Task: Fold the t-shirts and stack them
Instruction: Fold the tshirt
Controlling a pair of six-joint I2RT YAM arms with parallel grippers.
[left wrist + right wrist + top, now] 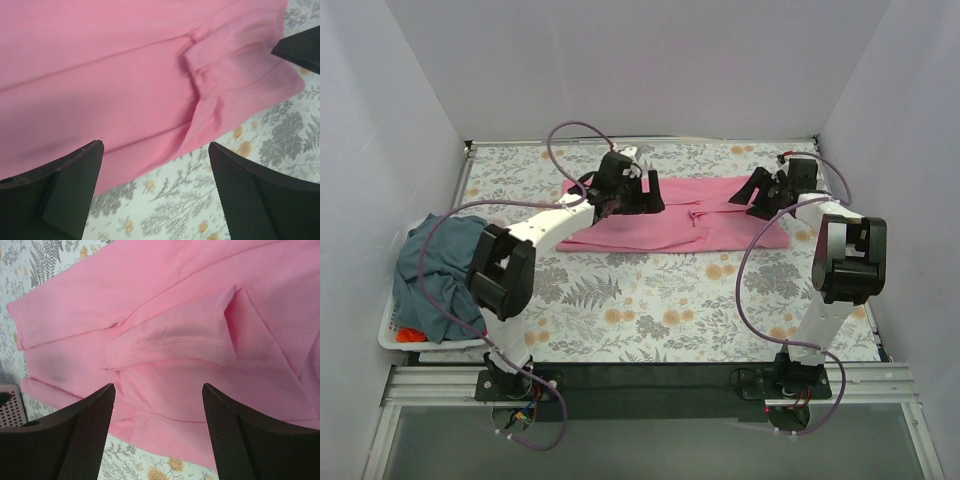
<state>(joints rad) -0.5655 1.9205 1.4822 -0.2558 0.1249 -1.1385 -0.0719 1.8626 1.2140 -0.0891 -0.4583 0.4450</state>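
Observation:
A bright pink t-shirt (685,215) lies partly folded into a long band across the far middle of the table. My left gripper (628,198) hovers open over its middle; in the left wrist view the pink cloth (125,75) fills the upper part and its near edge runs between my spread fingers (75,185). My right gripper (760,195) hovers open over the shirt's right end; in the right wrist view a folded sleeve (175,340) lies above my fingers (85,435). A slate blue-grey shirt (440,265) hangs over the basket, with a bit of red cloth (410,335) below it.
A white plastic laundry basket (392,325) stands at the table's left edge. The table has a flowered cloth (650,300). White walls close in the left, back and right sides. Cables loop above both arms.

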